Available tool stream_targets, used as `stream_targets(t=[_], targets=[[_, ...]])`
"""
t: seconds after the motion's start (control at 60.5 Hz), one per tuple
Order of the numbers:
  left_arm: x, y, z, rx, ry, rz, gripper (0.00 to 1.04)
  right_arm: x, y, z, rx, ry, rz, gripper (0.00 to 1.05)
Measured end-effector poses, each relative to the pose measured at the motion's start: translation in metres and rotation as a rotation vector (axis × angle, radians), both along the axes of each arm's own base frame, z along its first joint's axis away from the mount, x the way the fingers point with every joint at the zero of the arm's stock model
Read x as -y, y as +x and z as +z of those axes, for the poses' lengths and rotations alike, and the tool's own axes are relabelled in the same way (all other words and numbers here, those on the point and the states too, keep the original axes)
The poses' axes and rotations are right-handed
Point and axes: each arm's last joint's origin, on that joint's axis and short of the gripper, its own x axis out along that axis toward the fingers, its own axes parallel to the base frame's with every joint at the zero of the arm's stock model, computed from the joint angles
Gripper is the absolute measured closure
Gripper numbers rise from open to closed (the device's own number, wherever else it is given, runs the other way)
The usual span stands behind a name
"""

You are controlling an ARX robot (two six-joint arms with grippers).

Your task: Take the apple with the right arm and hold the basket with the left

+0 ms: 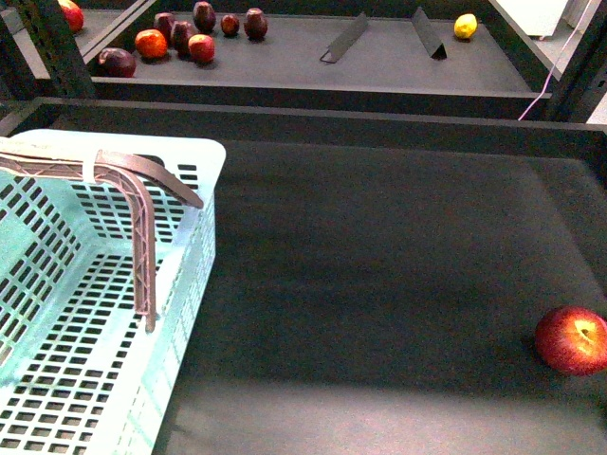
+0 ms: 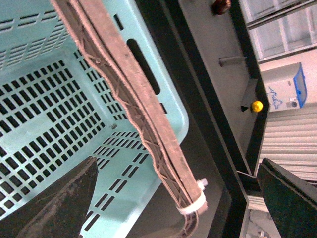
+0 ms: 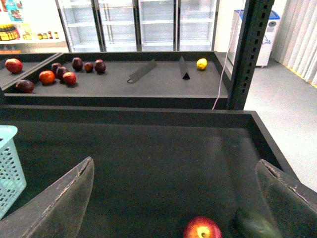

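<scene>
The apple (image 1: 572,340), red with a yellow stem dimple, lies on the dark tray floor at the near right; in the right wrist view the apple (image 3: 202,229) sits between and just below my right gripper (image 3: 173,203), which is open and holds nothing. The mint-blue basket (image 1: 204,227) fills the near left, its brown lattice handle (image 1: 142,237) raised. In the left wrist view my left gripper (image 2: 173,203) is open, and the handle (image 2: 143,124) runs between its fingers without touching them, above the basket (image 2: 44,114). Neither arm shows in the front view.
The back shelf carries several maroon and red fruits (image 1: 180,38), a lemon (image 1: 465,26) and two dark dividers (image 1: 343,40). A raised rim (image 1: 303,118) bounds the tray. A dark green object (image 3: 255,223) lies beside the apple. A steel post (image 3: 250,49) stands at the right.
</scene>
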Motion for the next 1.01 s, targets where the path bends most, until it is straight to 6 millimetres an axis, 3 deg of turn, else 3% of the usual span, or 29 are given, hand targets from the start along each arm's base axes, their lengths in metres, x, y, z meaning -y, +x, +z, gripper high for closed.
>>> stream_targets(t=[0.116, 0.33, 0.743, 1.008], targets=[[0.001, 0.024, -0.013, -0.056, -0.049, 0.026, 0.07, 0.000, 0.000, 0.000, 0.000, 0.000, 0.000, 0.09], [0.003, 0.061, -0.018, -0.066, -0.095, 0.048, 0.07, 0.000, 0.000, 0.000, 0.000, 0.000, 0.000, 0.09], [-0.008, 0.099, -0.031, -0.098, -0.126, 0.118, 0.07, 0.000, 0.000, 0.000, 0.000, 0.000, 0.000, 0.09], [-0.009, 0.105, -0.042, -0.144, -0.128, 0.151, 0.53, 0.000, 0.000, 0.000, 0.000, 0.000, 0.000, 0.09]])
